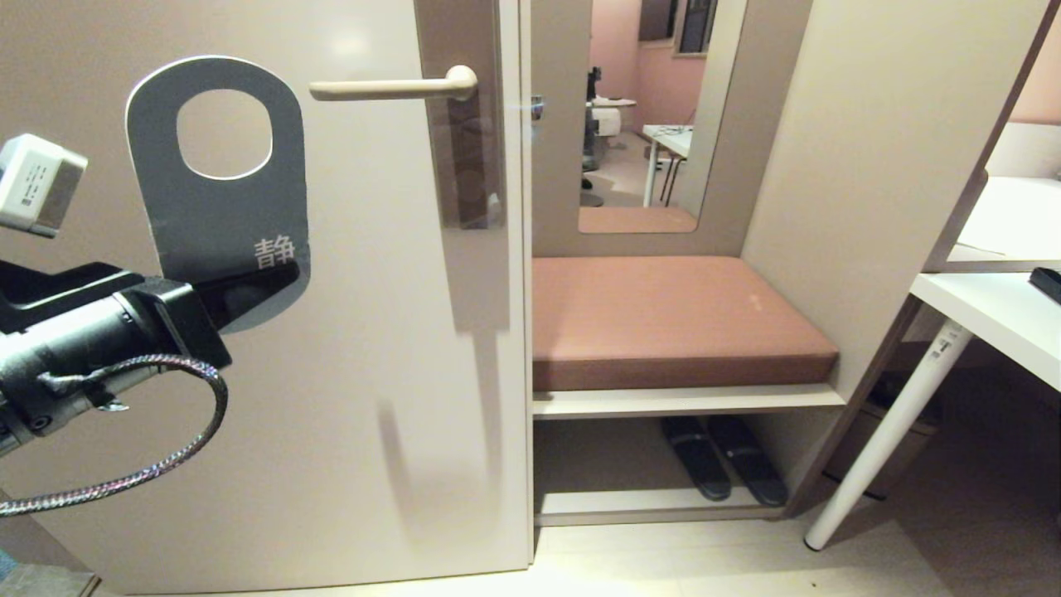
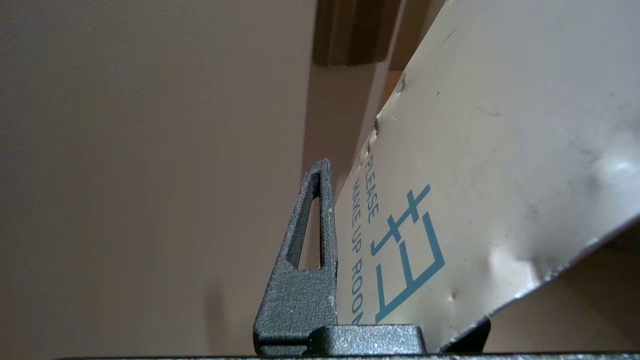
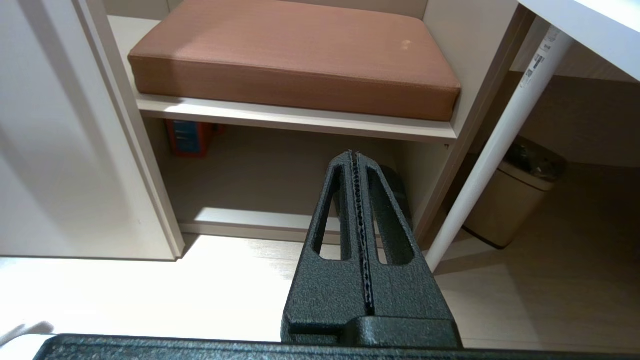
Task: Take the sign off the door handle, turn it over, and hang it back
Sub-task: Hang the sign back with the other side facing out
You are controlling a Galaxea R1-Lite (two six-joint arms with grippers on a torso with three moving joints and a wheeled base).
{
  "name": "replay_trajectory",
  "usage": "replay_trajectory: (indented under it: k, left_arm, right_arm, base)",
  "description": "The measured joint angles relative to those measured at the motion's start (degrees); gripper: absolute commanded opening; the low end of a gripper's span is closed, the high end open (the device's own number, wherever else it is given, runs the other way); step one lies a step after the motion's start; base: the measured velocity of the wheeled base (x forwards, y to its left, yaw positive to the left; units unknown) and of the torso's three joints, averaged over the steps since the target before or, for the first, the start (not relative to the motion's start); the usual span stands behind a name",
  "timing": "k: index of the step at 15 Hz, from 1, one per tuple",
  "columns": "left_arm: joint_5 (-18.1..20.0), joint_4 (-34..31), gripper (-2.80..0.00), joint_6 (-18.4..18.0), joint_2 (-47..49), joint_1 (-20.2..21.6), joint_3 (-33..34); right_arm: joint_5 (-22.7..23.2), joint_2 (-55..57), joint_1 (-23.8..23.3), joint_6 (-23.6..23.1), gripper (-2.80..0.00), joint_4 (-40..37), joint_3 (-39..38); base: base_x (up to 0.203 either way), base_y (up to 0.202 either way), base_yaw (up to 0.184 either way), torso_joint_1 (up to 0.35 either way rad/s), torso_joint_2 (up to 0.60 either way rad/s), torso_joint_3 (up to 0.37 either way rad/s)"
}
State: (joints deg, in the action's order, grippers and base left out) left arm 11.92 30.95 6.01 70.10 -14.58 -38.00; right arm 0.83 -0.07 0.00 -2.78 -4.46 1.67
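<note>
Pinching the sign [image 1: 220,207] by its lower end in my left claw [image 1: 249,294], I hold it upright with its round hole at twelve o'clock. The door handle [image 1: 390,87] lies at about two o'clock from the claw, its bar level, free tip nearest the sign. My right claw [image 3: 357,155] hangs squeezed closed, empty, well above the floor.

The sign [image 1: 217,207] is off the door handle [image 1: 390,87], held upright in front of the door, just to the left of the lever's free end. Its blue-grey face shows in the head view, the big rounded hole uppermost, a white character near the bottom. Its other face [image 2: 480,165] is white (dented in places), with teal "PLEASE MAKE UP ROOM". The beige lever lies horizontal on its brownish plate.
</note>
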Motion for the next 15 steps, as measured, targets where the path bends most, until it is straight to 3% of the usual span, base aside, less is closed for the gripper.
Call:
replay_trajectory:
  k: [5, 15]
  left_arm:
    - [-3.61, -6.65, -2.80, -0.01, 3.39, 0.00, -7.33]
    - [-8.12, -10.27, -2.80, 2.19, 8.46, -0.18, -14.64]
  right_arm:
    - [0.02, 0.00, 0.00, 0.02, -2.80, 0.02, 0.00]
    - [0.01, 0.00, 0.00, 0.00, -2.80, 0.00, 0.00]
  base:
    - [0.000, 0.000, 0.000, 0.000, 0.00, 0.000]
    - [0.000, 0.000, 0.000, 0.000, 0.00, 0.000]
